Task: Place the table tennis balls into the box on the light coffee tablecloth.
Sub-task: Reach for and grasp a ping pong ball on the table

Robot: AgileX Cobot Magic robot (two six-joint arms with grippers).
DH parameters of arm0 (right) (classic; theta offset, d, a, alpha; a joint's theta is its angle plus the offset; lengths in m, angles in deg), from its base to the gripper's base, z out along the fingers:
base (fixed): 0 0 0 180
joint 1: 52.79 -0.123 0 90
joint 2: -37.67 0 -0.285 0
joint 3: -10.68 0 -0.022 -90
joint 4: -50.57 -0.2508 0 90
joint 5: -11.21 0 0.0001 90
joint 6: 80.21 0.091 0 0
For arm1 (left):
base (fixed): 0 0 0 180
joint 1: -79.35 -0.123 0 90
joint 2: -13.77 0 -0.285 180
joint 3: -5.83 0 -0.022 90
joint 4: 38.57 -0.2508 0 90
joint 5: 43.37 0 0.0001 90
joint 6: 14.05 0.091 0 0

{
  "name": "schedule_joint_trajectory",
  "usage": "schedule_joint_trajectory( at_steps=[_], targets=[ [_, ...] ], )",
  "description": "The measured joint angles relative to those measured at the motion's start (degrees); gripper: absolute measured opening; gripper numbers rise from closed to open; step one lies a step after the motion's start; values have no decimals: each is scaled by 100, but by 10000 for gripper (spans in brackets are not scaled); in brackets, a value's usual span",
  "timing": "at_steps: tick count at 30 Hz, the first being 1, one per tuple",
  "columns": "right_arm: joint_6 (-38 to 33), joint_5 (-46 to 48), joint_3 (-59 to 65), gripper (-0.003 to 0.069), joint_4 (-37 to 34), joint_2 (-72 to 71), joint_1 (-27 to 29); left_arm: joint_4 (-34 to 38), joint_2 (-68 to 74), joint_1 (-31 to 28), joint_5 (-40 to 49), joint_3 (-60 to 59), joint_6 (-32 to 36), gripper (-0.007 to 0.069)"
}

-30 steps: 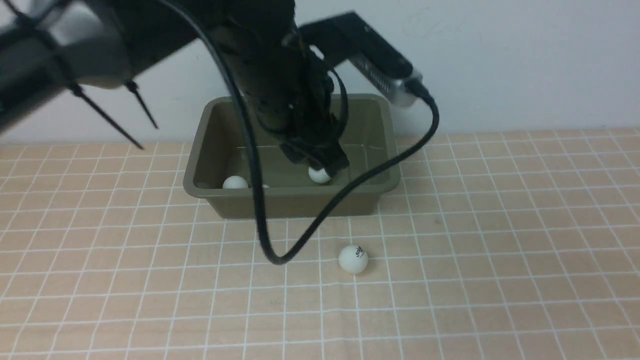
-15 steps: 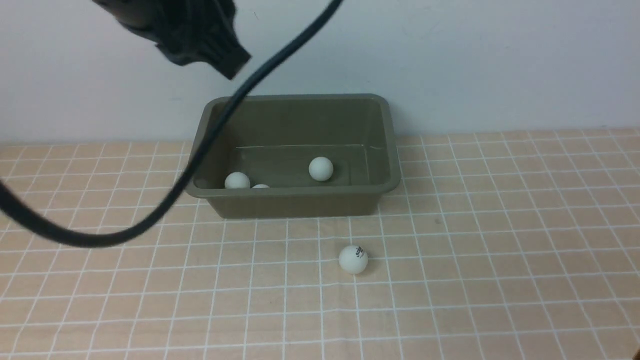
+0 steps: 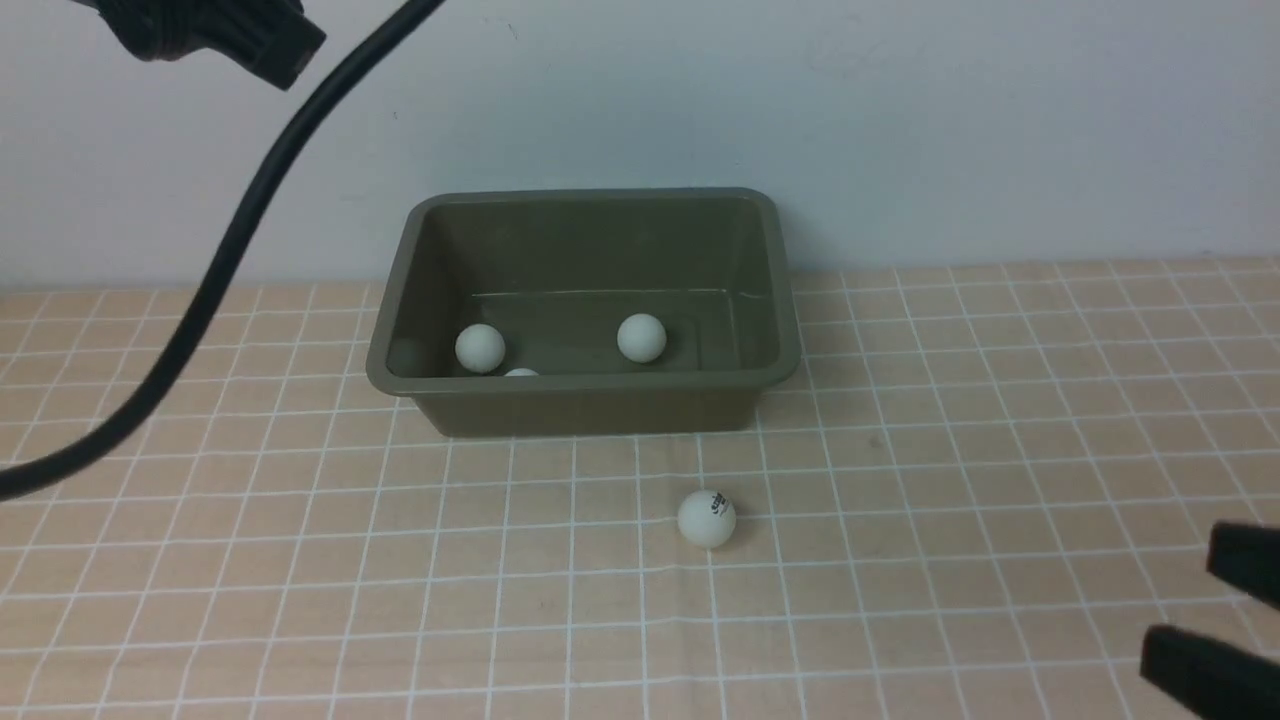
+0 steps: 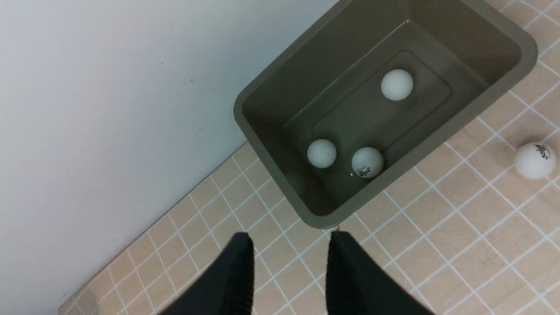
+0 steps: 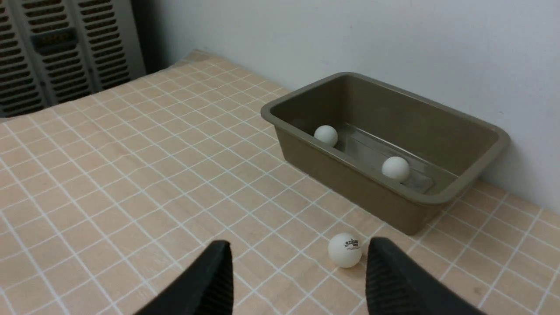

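Box: the olive-green box [image 3: 590,381] stands upright on the light coffee tablecloth [image 3: 300,600] covering the table, mouth facing up, its back wall close to the white wall [image 3: 1000,120].
Box long axis: it runs left to right across the front view, parallel to the wall; the short ends face left and right.
Balls in box: three white balls lie on the box floor. The left ball [image 3: 480,348] sits near the left end. The near ball [image 3: 521,372] lies just beside it, mostly hidden behind the front wall in the front view, and the left wrist view shows its dark print. The middle ball [image 3: 641,337] lies apart from that pair, a little right of centre.
Loose ball: the loose ball [image 3: 706,519] rests on the tablecloth in front of the box, clear of its front wall, with its dark print turned up and to the right.
Left pincer: the left pincer [image 4: 288,238] is held above the table off the box's left end, fingers apart and empty, with cloth showing through the gap.
Right pincer: the right pincer [image 5: 299,243] is held high above the table at the near right, fingers wide apart and empty; the loose ball lies just ahead of the gap, touching neither finger.
Cable: a black cable [image 3: 220,270] hangs across the upper left of the front view.
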Motion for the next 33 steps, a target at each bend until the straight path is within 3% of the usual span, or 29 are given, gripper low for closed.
schedule_joint_trajectory(
  at_steps=[12, 20, 22, 27, 33],
  targets=[
    [620, 941, -1672, 383, 66, 2420, 0, 344, 0, 0, 6, 0, -5, 183],
    [644, 986, -1968, 383, -1311, 3487, -30, 350, 190, 0, 10, 0, -5, 183],
    [581, 951, -2032, 383, -1310, 3601, -149, 350, 245, 0, 10, 0, -5, 183],
    [611, 940, -2184, 383, -619, 3666, -570, 384, 340, 0, 10, 0, -23, 183],
    [1975, 446, -2191, 383, 1387, 3666, -742, 396, 381, 0, 10, 0, -115, 183]
  ],
)
